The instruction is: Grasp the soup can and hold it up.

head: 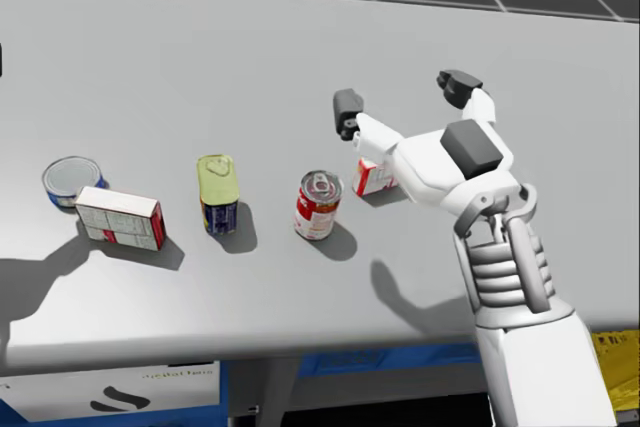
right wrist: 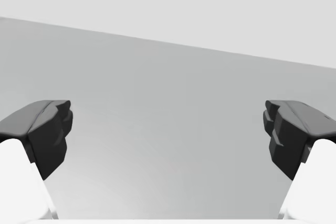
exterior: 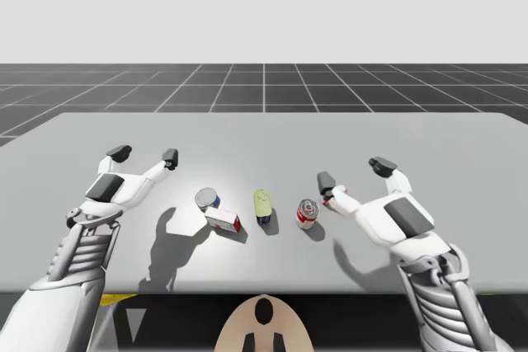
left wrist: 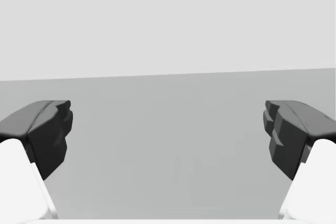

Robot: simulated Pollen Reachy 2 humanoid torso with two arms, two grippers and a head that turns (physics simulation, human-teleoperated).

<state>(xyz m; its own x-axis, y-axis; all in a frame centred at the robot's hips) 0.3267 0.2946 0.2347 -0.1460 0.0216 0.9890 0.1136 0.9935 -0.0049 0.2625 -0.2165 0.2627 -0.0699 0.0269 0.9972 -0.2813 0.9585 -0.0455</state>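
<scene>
Well, soup can [head: 318, 205] upright, lidded.

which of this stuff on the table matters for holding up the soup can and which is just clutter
For the job:
- red and white soup can, upright on the table
- right gripper, open, close by the can

Just lying about:
- short blue can
- white and red box
- yellow-topped tin
- small red and white box beside the soup can
</scene>
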